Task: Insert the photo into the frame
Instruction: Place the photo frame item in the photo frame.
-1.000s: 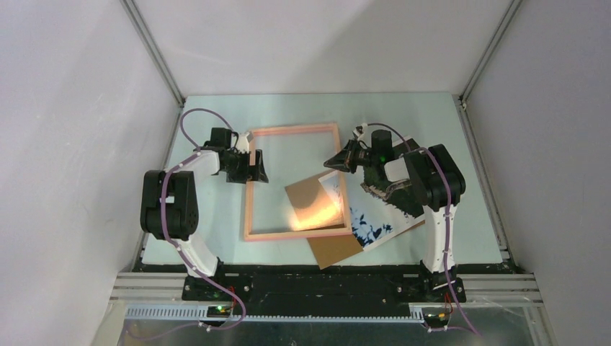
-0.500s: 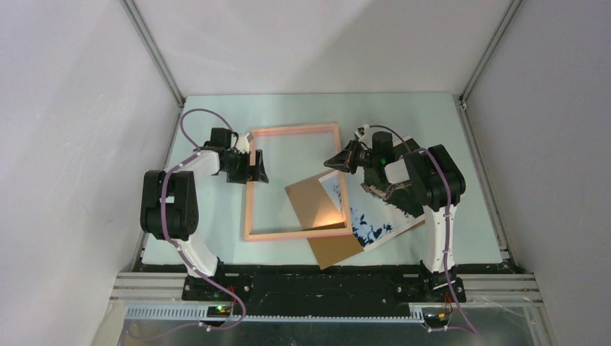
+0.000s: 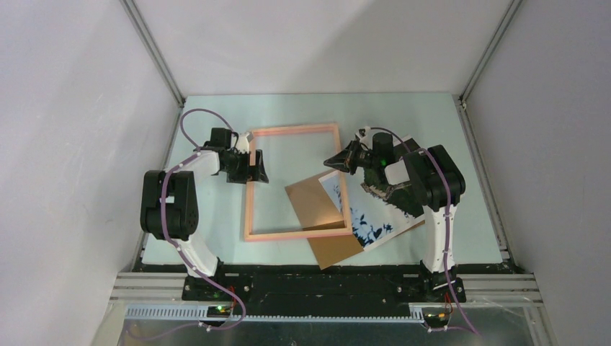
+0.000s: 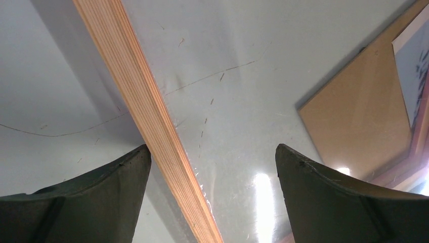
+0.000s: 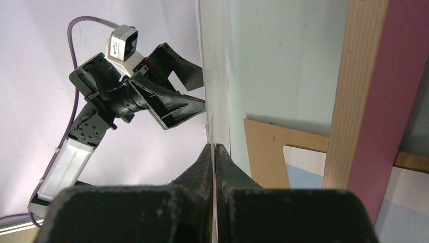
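**Your photo (image 3: 369,222) lies at the right of the frame (image 3: 249,194), not in it**

From above, you see the pink frame flat on the table (image 3: 209,245), and its right rail crosses the left edge of the photo. The photo lies flat on a brown board (image 3: 317,205). Part of the photo is hidden under your right arm. The board reaches into the frame's opening and also sticks out past its near right corner.

Your left gripper (image 3: 256,166) is spread wide over the frame's left rail. In the left wrist view one finger (image 4: 101,202) stands on each side of the rail. You cannot tell whether either one touches it.

Your right gripper (image 3: 330,161) points left at the far part of the frame's right rail. Its fingers (image 5: 205,162) are pressed together. The right wrist view does not show whether they touch the rail.
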Robot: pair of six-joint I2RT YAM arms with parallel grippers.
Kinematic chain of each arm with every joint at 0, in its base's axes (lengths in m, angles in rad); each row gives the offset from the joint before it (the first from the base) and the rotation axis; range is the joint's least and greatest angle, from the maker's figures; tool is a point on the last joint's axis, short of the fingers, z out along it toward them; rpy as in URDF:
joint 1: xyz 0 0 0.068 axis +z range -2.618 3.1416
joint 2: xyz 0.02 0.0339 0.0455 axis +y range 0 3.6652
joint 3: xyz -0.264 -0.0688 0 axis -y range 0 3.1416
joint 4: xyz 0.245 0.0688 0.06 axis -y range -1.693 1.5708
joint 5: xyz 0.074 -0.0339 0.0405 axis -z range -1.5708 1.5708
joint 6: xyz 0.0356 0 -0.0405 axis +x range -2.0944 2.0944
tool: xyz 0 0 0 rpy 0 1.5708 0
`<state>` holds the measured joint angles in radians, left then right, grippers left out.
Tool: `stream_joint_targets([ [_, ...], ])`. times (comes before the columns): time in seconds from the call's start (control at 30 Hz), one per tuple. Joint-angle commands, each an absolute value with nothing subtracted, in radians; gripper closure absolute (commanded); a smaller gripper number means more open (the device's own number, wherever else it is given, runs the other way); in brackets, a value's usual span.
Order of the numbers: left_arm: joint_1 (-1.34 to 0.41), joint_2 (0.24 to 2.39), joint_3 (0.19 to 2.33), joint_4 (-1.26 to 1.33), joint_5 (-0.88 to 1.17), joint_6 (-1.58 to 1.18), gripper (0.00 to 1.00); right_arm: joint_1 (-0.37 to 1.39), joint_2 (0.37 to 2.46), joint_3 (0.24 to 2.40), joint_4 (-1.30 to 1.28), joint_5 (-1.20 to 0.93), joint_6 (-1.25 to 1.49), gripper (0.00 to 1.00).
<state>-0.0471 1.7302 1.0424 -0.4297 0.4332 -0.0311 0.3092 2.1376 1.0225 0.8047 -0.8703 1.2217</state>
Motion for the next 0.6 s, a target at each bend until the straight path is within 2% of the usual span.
stream_joint_targets([
  [0.0,-0.053,1.7,1.027,-0.436,0.499,-0.055,0.06,0.321,2.114,1.018,0.893,-0.859,1.268,1.0],
  [0.1,-0.049,1.695,1.023,-0.436,0.49,-0.051,0.07,0.321,2.113,1.018,0.903,-0.862,1.278,1.0],
  [0.23,-0.034,1.689,1.022,-0.437,0.473,-0.051,0.15,0.316,2.116,1.017,0.904,-0.865,1.265,1.0],
  [0.57,-0.004,1.697,1.021,-0.437,0.445,-0.043,0.48,0.31,2.126,1.018,0.887,-0.867,1.231,1.0],
])
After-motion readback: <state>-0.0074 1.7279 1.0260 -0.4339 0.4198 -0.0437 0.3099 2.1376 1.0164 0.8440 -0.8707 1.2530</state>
